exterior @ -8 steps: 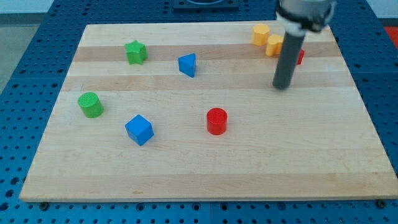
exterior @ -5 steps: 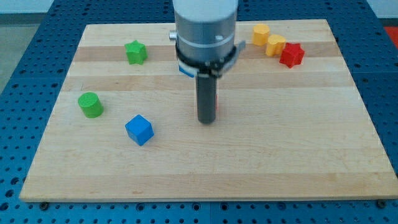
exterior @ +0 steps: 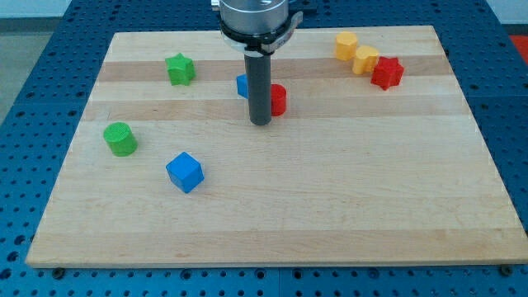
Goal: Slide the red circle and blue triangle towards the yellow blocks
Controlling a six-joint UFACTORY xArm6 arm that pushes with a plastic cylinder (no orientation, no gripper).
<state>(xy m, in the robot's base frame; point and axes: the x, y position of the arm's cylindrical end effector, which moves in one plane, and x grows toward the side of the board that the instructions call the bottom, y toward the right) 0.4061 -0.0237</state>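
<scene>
My tip [exterior: 260, 122] rests on the wooden board [exterior: 272, 206] near its upper middle. The red circle [exterior: 278, 99] sits just to the tip's upper right, touching the rod and partly hidden by it. The blue triangle [exterior: 242, 86] peeks out on the rod's left side, mostly hidden. Two yellow blocks [exterior: 346, 44] [exterior: 365, 59] stand at the view's top right, with a red star-shaped block [exterior: 387, 73] next to them.
A green star-shaped block [exterior: 180, 68] is at the upper left, a green cylinder [exterior: 120, 139] at the left, and a blue cube [exterior: 184, 172] at the lower left.
My tip swept from the right to the board's middle, then moved up. The red circle was pushed up from the lower middle to beside the blue triangle.
</scene>
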